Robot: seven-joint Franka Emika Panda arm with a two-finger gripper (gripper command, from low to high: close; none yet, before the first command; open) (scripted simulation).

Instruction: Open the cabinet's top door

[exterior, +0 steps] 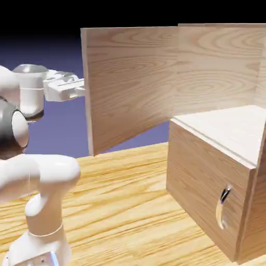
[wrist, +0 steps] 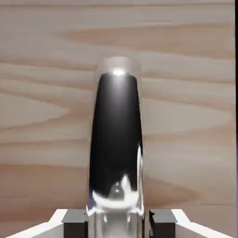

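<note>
The top door (exterior: 130,83) is swung wide open. It stands like a big wooden wall in the upper middle of the exterior view, and its free edge points to the left. The rest of the cabinet (exterior: 208,176) sits at the right side of the frame, on the wooden bench (exterior: 124,208). The lower door on the cabinet's front is closed, and its small silver handle (exterior: 223,205) shows at the lower right.

The end effector (exterior: 78,87) is at the upper left of the frame, right at the open door's left edge. In the hand view, the door's shiny handle (wrist: 116,148) fills the middle of the frame, standing tall against the wood. The two grey fingertips (wrist: 74,217) at the bottom edge are closed tight on it, one on each side. The white arm (exterior: 41,182) bends up from the lower left corner.
</note>
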